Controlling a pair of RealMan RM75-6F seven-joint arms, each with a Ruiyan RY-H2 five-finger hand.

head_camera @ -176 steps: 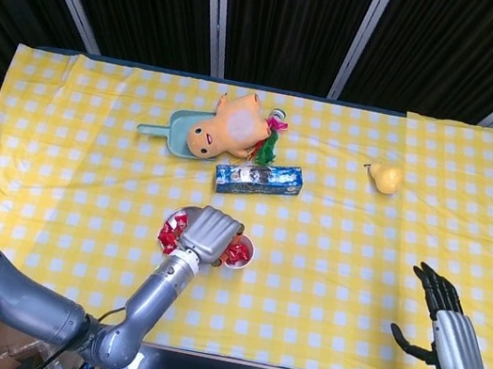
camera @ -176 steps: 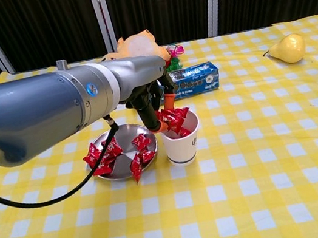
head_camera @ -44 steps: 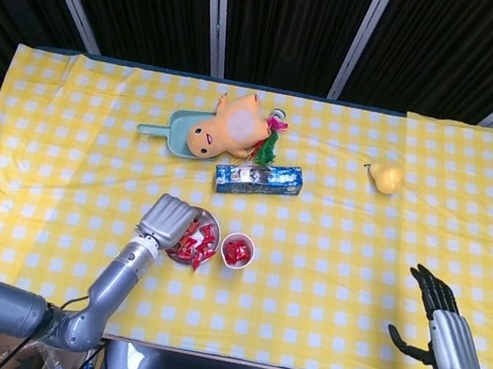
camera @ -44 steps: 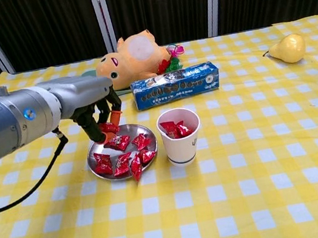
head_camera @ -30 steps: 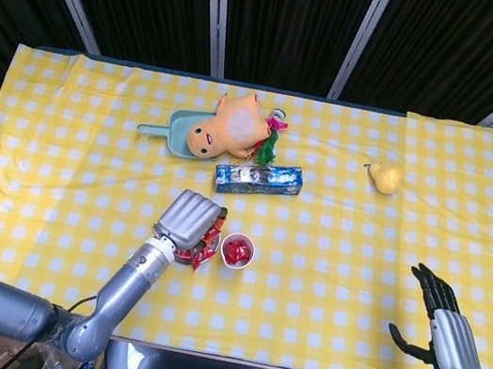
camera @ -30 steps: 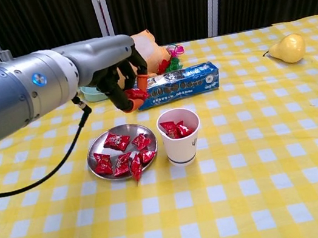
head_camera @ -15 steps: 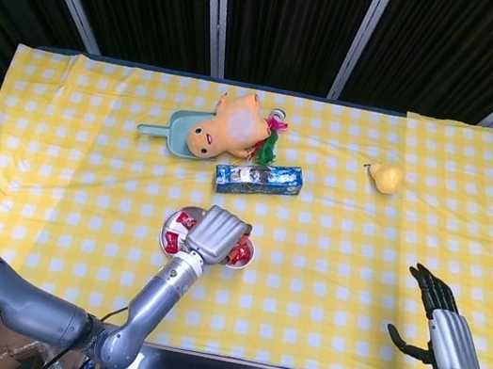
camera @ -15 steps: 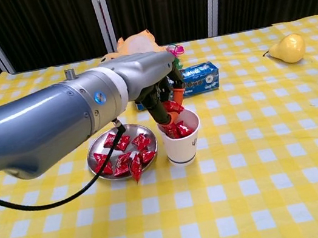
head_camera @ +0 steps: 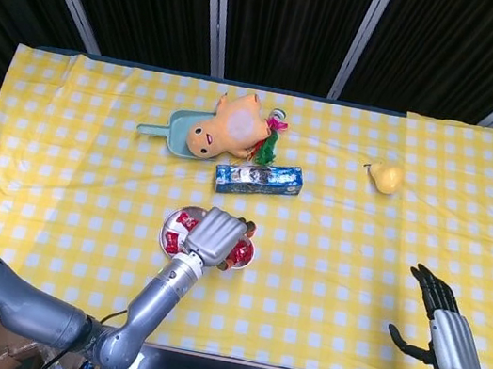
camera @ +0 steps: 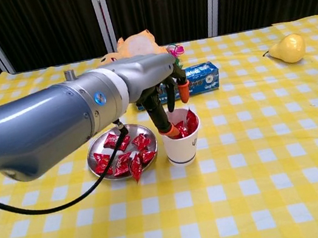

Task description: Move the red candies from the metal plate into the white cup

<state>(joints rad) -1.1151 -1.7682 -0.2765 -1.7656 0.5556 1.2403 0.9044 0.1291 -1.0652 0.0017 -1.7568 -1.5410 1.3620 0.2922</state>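
The left robot hand (camera: 165,102) is spreading its fingers over the white paper cup (camera: 182,145), the red wrapped candy (camera: 189,122) now dropping in; more are waiting on the round metal plate (camera: 93,150)

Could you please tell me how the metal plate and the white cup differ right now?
The plate is flat, shiny metal, with candies spread across it; the cup is tall, white, with its candies piled inside. The left hand hangs over the cup, fingers spread, not over the plate. Both sit side by side on the checked cloth and hold red candies.
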